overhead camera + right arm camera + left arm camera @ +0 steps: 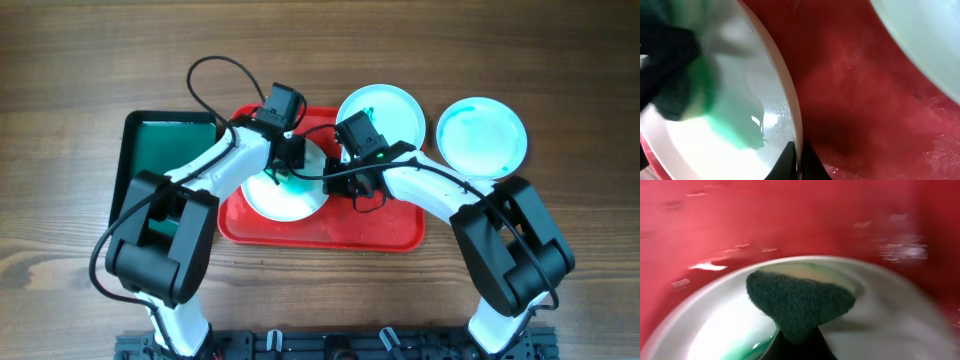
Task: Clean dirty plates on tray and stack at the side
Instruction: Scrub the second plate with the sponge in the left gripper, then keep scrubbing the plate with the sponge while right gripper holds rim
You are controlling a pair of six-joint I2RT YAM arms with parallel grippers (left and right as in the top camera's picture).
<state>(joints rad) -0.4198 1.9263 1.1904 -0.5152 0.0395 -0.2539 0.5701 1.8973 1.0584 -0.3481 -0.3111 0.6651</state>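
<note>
The wooden tabletop [80,60] carries the red tray [390,228] at its middle. A smaller black-rimmed green tray [165,145] lies just off the red tray's left end.

The first plate [285,200] lies flat in the tray's left half. The second plate [395,110] sits at the tray's far right corner and seems to overhang the rim. The third plate [483,135] is off the tray, on the tabletop past its right end, and has an aqua film across its middle.

A dark green sponge [797,300] is pressed onto the first plate, where a green smear [725,125] pools wet. The left tool [797,347] is clamped on the sponge. The right tool [797,160] is pinched together on the first plate's rim, on the side toward the tray's middle, steadying it.

I judge this to be the scrubbing step on the first plate, and no stack is formed yet. Next, the sponge should sweep through the remaining green while the rim grip holds the plate from sliding on the wet tray. The plate must then be lifted out by that rim and set beside the tray. The rim looks slippery, so the pinch should stay firm and the lift level.
</note>
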